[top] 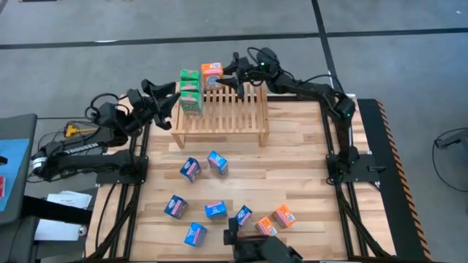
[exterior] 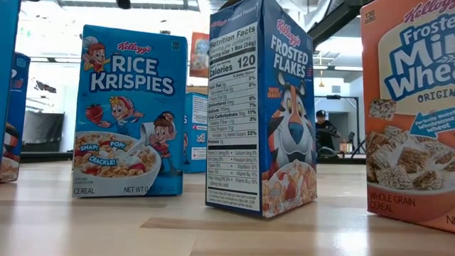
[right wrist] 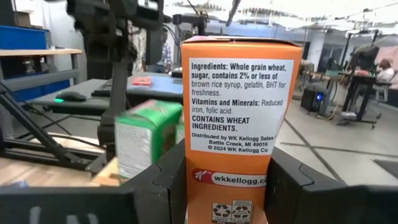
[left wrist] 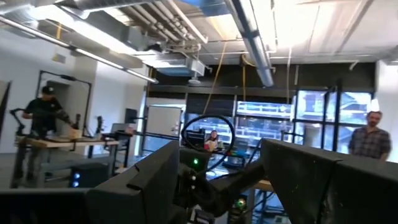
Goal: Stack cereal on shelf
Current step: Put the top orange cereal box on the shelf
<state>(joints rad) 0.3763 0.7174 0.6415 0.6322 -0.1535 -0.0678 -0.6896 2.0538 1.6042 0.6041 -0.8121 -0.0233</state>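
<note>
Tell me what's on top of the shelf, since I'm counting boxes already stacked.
On the shelf, at its far left corner, stand green boxes, two or three. Beside them an orange box sits gripped in the right gripper. Whatever lies below the slats is hidden.

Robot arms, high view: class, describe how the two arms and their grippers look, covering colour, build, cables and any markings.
Both are dark, jointed arms on black frames. The left arm bears white lettering, too small to read; a yellow-orange part shows near its base. Black cables loop along both. The left gripper and right gripper have dark paired fingers.
</note>
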